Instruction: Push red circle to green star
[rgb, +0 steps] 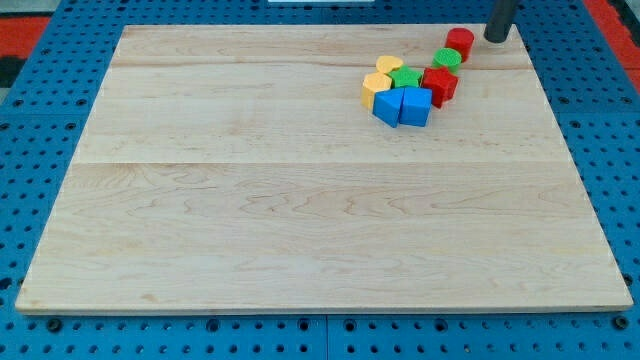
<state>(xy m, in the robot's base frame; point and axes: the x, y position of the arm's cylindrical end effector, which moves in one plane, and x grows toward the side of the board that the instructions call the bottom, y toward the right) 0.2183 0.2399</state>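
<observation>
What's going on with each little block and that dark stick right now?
my tip: right of red circle, not touching
red circle: upright, touching green circle
green circle: between the reds
red star: in cluster
green star: in cluster
yellow blocks: cluster's left
blue blocks: cluster's bottom

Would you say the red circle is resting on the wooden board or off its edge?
On the board: the red circle sits fully on the wood near the view's top edge, my tip just to its right.

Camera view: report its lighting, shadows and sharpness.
Camera view: even, soft light, no glare on the board; blocks such as the red circle cast only faint shadows; block edges slightly soft; my tip dark, its rod cropped by the view's top.
</observation>
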